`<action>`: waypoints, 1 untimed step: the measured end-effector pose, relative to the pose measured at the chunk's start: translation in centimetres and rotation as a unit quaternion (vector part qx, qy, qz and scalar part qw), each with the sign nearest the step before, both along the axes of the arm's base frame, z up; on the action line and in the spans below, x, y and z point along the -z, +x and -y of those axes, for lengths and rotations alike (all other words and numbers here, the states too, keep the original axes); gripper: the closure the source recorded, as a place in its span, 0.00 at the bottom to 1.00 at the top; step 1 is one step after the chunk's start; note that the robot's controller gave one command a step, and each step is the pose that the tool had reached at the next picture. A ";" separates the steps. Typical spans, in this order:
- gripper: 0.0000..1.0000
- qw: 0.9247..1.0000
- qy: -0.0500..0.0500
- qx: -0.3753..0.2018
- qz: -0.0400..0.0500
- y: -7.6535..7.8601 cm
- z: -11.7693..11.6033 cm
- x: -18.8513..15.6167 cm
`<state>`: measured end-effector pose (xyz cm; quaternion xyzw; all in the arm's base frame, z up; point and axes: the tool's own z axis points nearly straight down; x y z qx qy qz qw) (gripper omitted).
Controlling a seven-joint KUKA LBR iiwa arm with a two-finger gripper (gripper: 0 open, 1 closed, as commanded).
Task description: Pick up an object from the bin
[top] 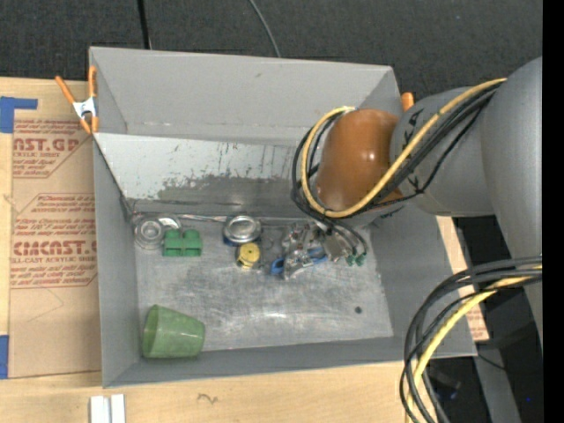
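Observation:
My gripper [315, 245] is low in the bin's right half, close to the floor below the back wall. A small blue and white thing [284, 266] lies right against its lower left side; whether it is gripped I cannot tell. A small yellow round thing [248, 256] lies a little further left. Just above that one rests a shiny silver round thing with a blue rim [241, 229]. A tiny green bit [357, 258] shows at the gripper's right side.
A green block [182, 242] and a clear round ring [150, 233] lie at the left near the back wall. A pale green cup [171, 332] lies on its side in the front left corner. The arm's orange cover and cables hang over the bin's right back part.

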<state>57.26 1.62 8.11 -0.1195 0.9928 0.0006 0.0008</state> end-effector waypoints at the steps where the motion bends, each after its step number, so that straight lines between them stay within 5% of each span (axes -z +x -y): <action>1: 1.00 0.992 -0.001 -0.130 0.005 1.3 3.5 -15.8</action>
